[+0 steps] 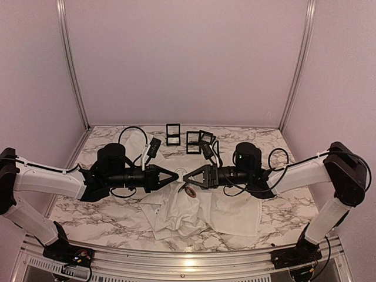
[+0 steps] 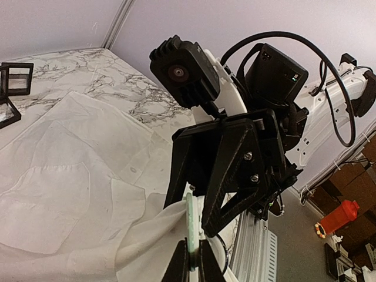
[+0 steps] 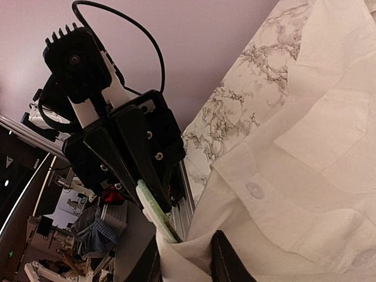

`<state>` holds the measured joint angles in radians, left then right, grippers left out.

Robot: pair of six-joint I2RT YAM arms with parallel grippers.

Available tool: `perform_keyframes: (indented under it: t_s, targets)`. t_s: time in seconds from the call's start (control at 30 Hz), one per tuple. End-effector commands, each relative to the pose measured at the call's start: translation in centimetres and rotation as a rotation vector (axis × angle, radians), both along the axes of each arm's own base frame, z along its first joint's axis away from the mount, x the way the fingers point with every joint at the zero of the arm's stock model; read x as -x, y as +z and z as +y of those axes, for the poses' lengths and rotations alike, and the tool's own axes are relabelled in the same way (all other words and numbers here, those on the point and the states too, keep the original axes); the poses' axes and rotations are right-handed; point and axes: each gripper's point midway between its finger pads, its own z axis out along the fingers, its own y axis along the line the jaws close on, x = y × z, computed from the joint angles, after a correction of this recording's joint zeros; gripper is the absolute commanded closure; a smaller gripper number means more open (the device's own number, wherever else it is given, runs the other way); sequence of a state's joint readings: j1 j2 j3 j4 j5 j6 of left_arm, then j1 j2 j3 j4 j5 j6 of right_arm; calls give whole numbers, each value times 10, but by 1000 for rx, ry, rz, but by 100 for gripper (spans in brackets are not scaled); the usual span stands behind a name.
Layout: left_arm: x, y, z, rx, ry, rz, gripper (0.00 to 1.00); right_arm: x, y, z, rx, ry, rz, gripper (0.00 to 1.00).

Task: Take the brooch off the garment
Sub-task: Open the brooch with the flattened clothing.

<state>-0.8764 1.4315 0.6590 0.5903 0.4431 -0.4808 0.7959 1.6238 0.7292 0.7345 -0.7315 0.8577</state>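
Note:
The garment (image 1: 229, 214), a white shirt, lies crumpled on the marble table (image 1: 282, 141), and a fold of it is lifted between the two arms. The brooch (image 2: 192, 220) is a thin pale green disc seen edge-on. My left gripper (image 2: 192, 264) is shut on its lower rim. In the right wrist view the brooch (image 3: 153, 210) slants down into a bunch of cloth (image 3: 194, 249), its lower part hidden. My right gripper (image 3: 188, 264) has a finger on either side of that bunch and pinches it. In the top view the left gripper (image 1: 175, 175) and right gripper (image 1: 185, 177) meet tip to tip.
Several small black open frames (image 1: 173, 134) stand at the back of the table, some (image 1: 197, 141) behind the right arm. Shirt buttons (image 3: 254, 189) and a pocket (image 2: 47, 194) show on the flat cloth. The metal table rail (image 2: 252, 252) runs near the grippers.

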Motion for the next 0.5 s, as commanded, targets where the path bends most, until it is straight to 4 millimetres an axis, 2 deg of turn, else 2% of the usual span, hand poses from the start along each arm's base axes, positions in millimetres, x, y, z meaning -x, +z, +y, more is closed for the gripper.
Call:
perform_keyframes:
  t_s: [0.0, 0.33, 0.47]
  targets:
    - [8, 23, -5, 26, -36, -71, 100, -5, 9, 0, -46, -2, 0, 74]
    - [12, 23, -11, 10, -52, -88, 100, -6, 5, 2, -48, 5, 21, 76]
    - [15, 22, -12, 6, -60, -96, 100, -7, 2, 3, -44, 4, 32, 80]
